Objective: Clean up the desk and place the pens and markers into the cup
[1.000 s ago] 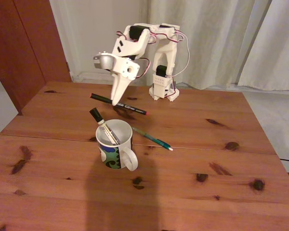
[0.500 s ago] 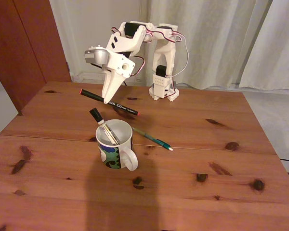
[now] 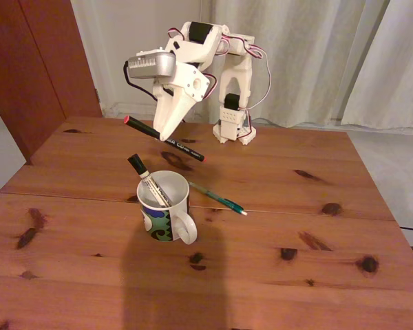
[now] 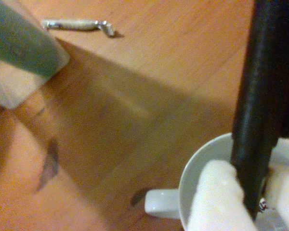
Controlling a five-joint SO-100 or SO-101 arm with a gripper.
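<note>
Gripper (image 3: 166, 137) clamped on the black pen (image 3: 181, 146), held crosswise, not tip-down. Cup (image 3: 163, 205) sitting just nearer, slightly below. Needs tilting upright before dropping in.

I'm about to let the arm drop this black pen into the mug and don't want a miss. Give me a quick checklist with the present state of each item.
1. Grip: the gripper is shut on the black pen, jaws on either side of it in the wrist view. Ok.
2. Pen clear of the desk: lifted in the air. Ok.
3. Pen angle: it slants only a little, red end higher, far from vertical. Not ok.
4. Position over the cup: the wrist view shows the rim below the jaws; exact centering, cannot tell.
5. Room in the cup: the white marker leans inside, space beside it. Ok.
6. Teal pen lies on the desk by the cup. Ok.
</note>
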